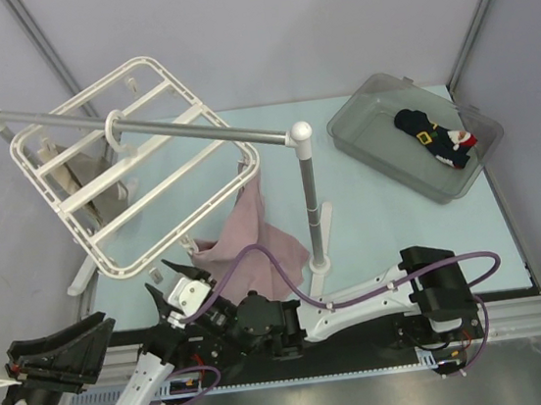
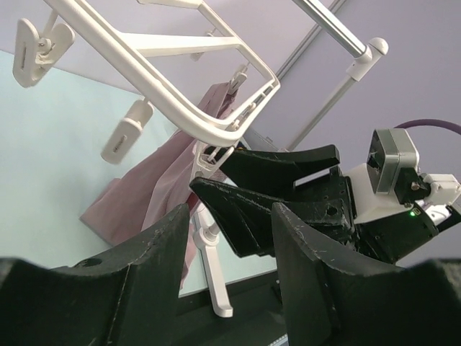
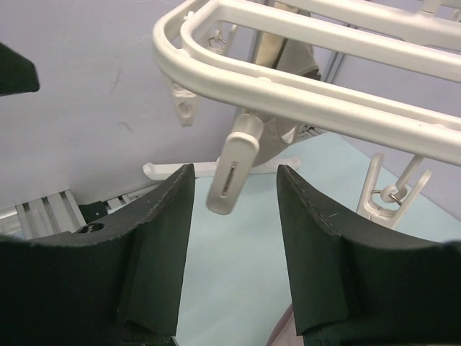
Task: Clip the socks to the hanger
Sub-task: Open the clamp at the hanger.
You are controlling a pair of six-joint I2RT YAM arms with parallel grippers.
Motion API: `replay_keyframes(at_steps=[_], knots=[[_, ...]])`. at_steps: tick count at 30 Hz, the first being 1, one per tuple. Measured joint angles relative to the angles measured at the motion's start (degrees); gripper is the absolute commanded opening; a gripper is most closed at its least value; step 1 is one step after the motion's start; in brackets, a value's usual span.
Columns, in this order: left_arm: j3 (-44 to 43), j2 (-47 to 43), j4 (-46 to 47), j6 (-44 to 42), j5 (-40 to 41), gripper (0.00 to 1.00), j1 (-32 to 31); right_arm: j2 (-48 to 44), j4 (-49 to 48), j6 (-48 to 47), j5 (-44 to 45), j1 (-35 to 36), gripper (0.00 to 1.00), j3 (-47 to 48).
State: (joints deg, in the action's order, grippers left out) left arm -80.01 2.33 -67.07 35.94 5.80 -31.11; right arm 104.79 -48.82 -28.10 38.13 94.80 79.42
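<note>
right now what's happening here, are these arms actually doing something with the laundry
Both arms are raised at the near left of the table, by the near edge of the hanger. The left gripper and right gripper are open and hold nothing. The socks lie in the clear bin at the far right, not yet picked up. A pink cloth and a beige cloth hang from the hanger.
</note>
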Motion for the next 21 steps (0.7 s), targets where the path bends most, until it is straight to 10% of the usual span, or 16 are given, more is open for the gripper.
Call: replay_keyframes(at_steps=[13, 21], knots=[[0.13, 1.62, 1.62, 0.17, -2.71, 0.55, 0.00, 0.17, -0.26, 2.64, 0.00, -1.62, 0.45, 0.13], [1.27, 3.43, 3.69, 0.48, -6.08, 0.55, 0.00, 0.22, -0.31, 4.94, -0.57, -1.88, 0.12, 0.13]])
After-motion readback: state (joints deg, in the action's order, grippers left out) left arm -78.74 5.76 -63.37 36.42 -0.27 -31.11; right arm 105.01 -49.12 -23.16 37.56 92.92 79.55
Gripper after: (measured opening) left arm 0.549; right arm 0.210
